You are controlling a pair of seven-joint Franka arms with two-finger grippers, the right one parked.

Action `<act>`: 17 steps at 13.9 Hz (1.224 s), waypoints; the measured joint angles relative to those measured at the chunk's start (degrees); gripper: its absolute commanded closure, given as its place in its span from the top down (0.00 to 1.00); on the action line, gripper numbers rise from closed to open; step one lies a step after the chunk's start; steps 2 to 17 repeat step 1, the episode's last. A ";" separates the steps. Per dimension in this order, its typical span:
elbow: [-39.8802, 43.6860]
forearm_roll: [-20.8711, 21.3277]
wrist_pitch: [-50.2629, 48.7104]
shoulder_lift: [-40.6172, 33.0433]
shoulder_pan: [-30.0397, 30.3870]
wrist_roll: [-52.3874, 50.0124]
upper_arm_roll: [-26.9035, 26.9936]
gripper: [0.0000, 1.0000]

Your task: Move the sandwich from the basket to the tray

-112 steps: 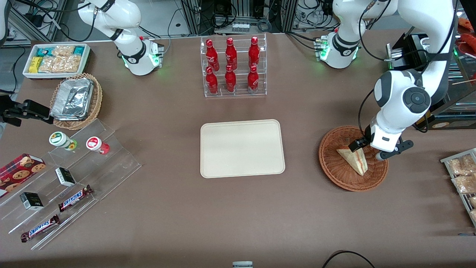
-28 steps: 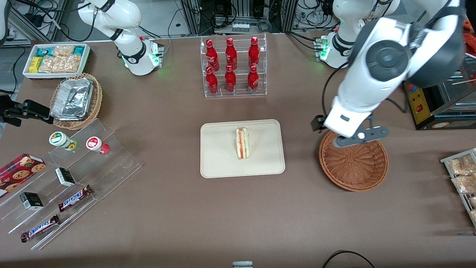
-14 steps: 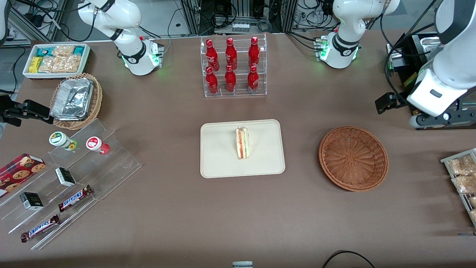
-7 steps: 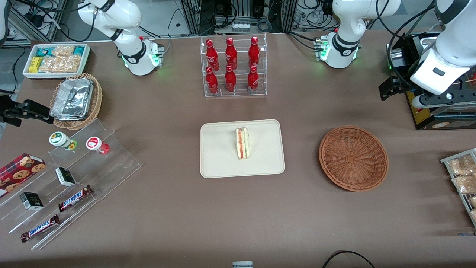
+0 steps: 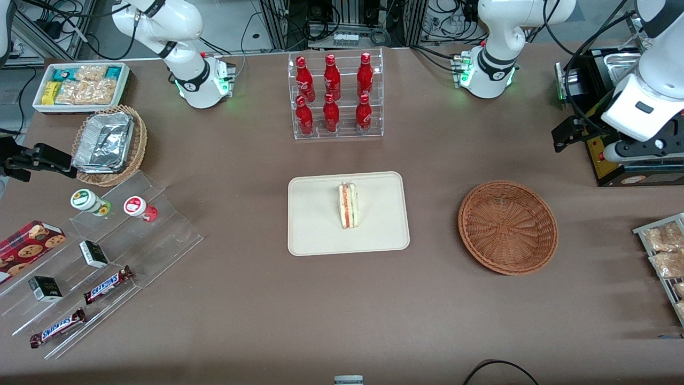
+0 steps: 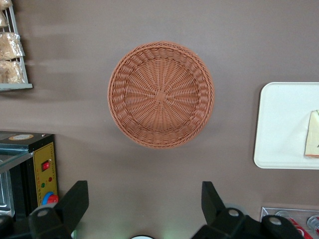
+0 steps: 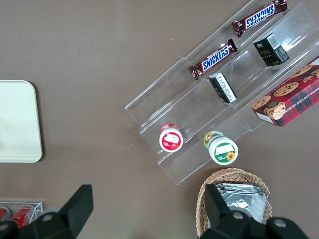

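With sandwich (image 5: 348, 206) lying on tray (image 5: 315, 235) mid-counter, transfer looks done. Basket (image 5: 507, 227) beside tray, toward working arm's end, holds nothing. Hand (image 6: 144, 206) raised high above counter, farther from front camera than basket, fingers spread wide, gripping nothing. Judgement: nothing left except parking arm.
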 measured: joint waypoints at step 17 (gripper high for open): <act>0.37 -0.30 0.00 0.31 0.01 0.00 0.73 1.00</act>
